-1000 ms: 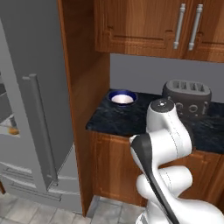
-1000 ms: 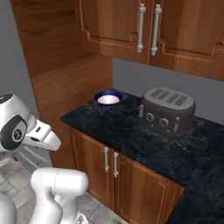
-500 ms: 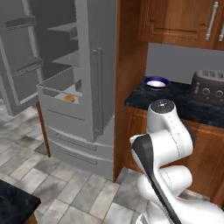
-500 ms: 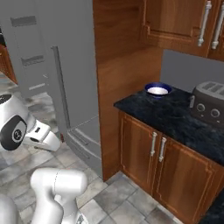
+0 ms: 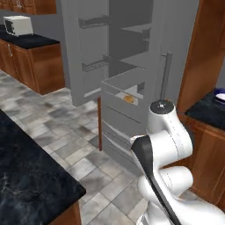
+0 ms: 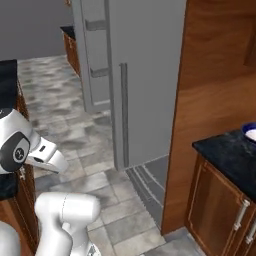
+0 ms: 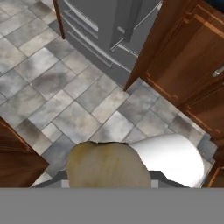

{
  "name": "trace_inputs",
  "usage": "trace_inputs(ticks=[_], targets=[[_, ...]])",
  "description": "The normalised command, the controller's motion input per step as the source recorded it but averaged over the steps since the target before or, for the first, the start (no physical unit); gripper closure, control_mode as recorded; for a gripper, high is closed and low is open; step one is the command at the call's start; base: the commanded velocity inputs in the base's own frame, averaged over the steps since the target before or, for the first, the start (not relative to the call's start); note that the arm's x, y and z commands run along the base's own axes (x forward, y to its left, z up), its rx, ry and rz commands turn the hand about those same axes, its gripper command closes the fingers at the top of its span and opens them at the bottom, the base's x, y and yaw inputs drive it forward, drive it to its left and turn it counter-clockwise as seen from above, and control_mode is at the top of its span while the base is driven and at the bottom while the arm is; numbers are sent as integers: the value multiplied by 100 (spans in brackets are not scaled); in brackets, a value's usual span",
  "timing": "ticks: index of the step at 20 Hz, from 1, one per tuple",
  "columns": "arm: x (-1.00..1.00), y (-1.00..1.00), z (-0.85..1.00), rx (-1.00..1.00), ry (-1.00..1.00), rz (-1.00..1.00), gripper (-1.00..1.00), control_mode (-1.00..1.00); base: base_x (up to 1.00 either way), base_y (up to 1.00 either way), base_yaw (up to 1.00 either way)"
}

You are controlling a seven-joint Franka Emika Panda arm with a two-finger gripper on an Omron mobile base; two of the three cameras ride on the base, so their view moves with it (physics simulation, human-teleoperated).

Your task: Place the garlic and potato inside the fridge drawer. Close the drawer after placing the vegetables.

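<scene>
Garlic (image 7: 107,164), a pale beige-olive lump, sat right at the gripper (image 7: 107,181) and looked clasped between its jaws, with the fingertips themselves showing on either side of it. Far ahead of the gripper, across the tiled floor (image 7: 65,100), the fridge drawer (image 5: 125,103) stood pulled out of the grey fridge (image 5: 132,52), and the potato (image 5: 128,99) lay inside it, well apart from the gripper.

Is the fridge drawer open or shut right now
Open. The fridge drawer juts out from the fridge, with the potato visible inside.
</scene>
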Motion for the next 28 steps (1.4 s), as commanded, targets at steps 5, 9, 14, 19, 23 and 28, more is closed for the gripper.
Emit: trace_inputs(ticks=[5,9,14,19,23,28], targets=[[0,0,0,0,0,0,100,100,85,-20,53],[0,0,0,0,0,0,100,100,81,-3,43],[0,0,0,0,0,0,100,100,88,-2,21],[0,0,0,0,0,0,100,100,89,-11,-1],[0,0,0,0,0,0,100,100,95,0,-22],[0,0,0,0,0,0,100,100,57,-5,-47]])
